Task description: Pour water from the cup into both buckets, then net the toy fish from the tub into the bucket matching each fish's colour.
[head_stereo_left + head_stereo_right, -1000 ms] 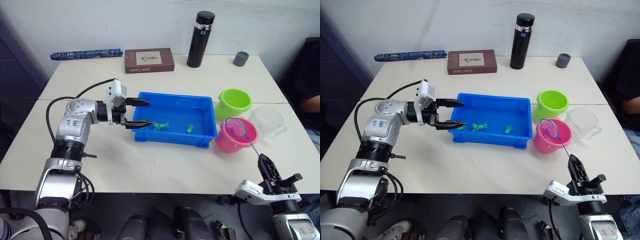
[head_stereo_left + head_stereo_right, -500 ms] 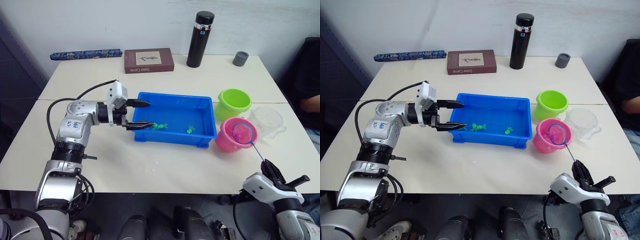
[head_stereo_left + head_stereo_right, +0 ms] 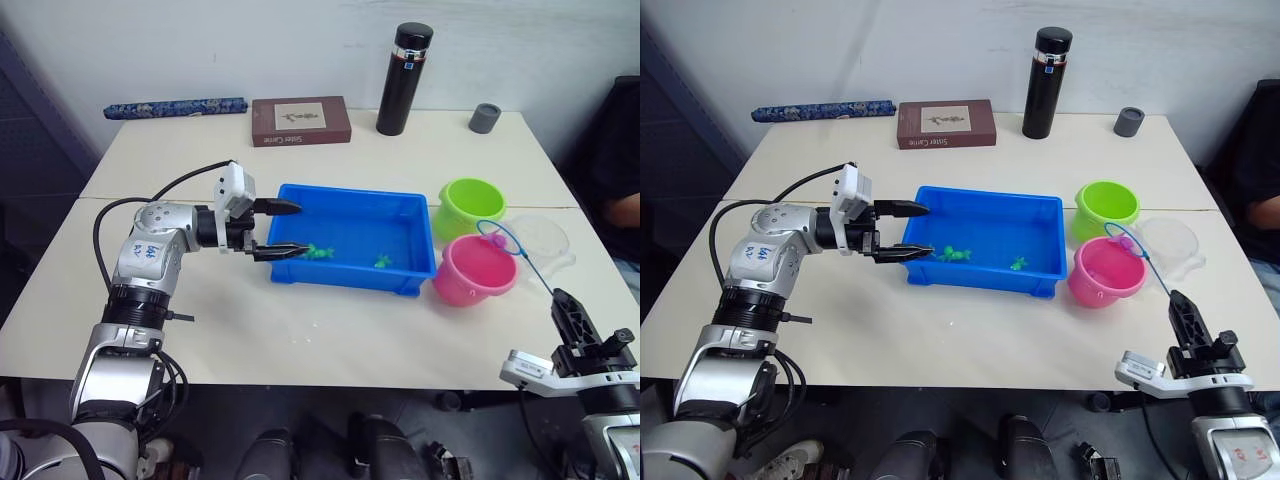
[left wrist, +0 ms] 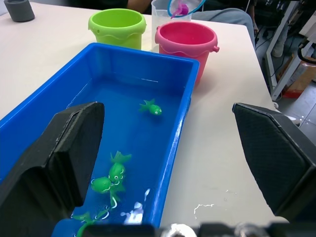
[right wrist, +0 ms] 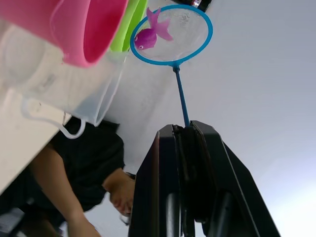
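Right gripper [image 3: 1181, 312]: lower right of the right eye view, its fingers pressed together on the thin handle of the net [image 5: 172, 34].
Net: held up at the right of the frame, its light blue hoop over the near edge of the cup [image 3: 1171, 245], just beside the pink bucket [image 3: 1104, 271] — a pink fish [image 5: 149, 33] lies in the mesh.
Left gripper [image 3: 910, 229]: left of centre, fingers spread wide and holding nothing — one fingertip over the tub's left rim, the other at its near left corner.
Tub [image 3: 1045, 285]: centre of the table, bright blue, with water in it.
Green fish [image 4: 151, 106]: one swims alone toward the tub's right end; two more [image 4: 109, 177] sit close together nearer the left gripper.
Green bucket [image 3: 1107, 207]: right of the tub, behind the pink bucket, the two just beside each other.
Cup: clear, at the far right, close behind the pink bucket.
Table [image 3: 890, 330]: pale, with a few water drops in front of the tub.
Back edge: a black flask [image 3: 1045, 68], a brown book [image 3: 945, 123], a small grey cup [image 3: 1128, 121] and a blue patterned roll [image 3: 820, 109].
Person [image 5: 94, 190]: dark sleeve and arm at the far right edge.
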You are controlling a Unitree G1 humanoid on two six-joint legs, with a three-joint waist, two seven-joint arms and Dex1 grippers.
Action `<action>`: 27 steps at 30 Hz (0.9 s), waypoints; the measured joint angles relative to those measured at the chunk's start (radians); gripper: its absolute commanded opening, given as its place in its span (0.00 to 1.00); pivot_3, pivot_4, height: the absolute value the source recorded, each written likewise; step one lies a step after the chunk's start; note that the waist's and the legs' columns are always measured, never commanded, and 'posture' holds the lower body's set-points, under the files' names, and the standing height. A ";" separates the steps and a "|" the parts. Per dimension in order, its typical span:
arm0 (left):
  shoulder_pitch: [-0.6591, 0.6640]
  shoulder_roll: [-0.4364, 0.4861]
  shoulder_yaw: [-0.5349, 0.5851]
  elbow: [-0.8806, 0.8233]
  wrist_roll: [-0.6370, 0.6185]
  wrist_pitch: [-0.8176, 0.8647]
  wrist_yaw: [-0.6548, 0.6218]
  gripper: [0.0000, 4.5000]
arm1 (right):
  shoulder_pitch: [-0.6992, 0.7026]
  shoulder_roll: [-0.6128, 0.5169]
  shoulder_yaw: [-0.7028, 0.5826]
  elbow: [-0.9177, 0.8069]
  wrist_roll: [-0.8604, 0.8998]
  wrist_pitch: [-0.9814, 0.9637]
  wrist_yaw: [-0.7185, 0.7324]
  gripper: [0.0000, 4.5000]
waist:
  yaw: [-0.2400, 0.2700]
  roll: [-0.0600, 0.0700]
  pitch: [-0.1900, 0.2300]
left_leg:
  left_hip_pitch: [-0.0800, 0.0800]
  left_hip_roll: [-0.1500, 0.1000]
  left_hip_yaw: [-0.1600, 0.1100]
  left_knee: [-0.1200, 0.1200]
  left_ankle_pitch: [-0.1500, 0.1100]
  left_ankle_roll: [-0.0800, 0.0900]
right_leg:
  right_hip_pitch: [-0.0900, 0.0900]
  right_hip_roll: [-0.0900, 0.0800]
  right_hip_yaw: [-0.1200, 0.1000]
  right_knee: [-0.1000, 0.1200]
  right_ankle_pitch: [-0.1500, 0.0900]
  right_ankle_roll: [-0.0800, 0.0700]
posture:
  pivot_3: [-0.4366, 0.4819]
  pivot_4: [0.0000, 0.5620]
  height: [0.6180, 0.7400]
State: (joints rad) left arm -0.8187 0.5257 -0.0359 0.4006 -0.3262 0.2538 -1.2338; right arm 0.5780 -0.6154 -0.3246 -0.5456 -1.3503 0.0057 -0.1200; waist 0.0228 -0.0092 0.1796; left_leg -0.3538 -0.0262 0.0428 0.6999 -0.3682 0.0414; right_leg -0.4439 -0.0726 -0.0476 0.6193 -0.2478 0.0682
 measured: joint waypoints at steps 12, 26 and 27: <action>0.000 0.000 0.000 -0.006 0.000 0.007 0.003 1.00 | -0.003 -0.003 0.025 0.004 -0.231 0.014 -0.052 0.00 | -0.002 0.000 0.000 | 0.000 0.000 0.000 0.000 0.000 0.000 | 0.000 0.001 0.000 0.000 0.000 0.000 | 0.48 0.27 1.00; -0.001 0.008 0.003 -0.002 0.000 0.003 -0.001 1.00 | -0.015 0.004 0.051 0.065 -0.317 0.061 -0.121 0.00 | -0.002 0.000 0.000 | 0.000 0.000 0.000 0.000 0.000 -0.001 | 0.000 0.001 0.000 0.000 0.000 0.000 | 0.48 0.27 1.00; -0.001 0.008 0.006 -0.002 0.000 0.003 -0.001 1.00 | -0.017 0.004 0.054 0.066 -0.315 0.062 -0.121 0.00 | -0.002 0.000 0.000 | 0.000 0.000 0.000 0.000 0.000 -0.001 | 0.000 0.001 0.000 0.000 0.000 0.000 | 0.48 0.27 1.00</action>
State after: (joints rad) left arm -0.8202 0.5338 -0.0303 0.3989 -0.3264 0.2565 -1.2345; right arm 0.5615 -0.6113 -0.2710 -0.4796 -1.6656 0.0673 -0.2414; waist 0.0205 -0.0092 0.1795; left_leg -0.3536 -0.0261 0.0428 0.6998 -0.3679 0.0408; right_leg -0.4439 -0.0720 -0.0475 0.6195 -0.2480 0.0680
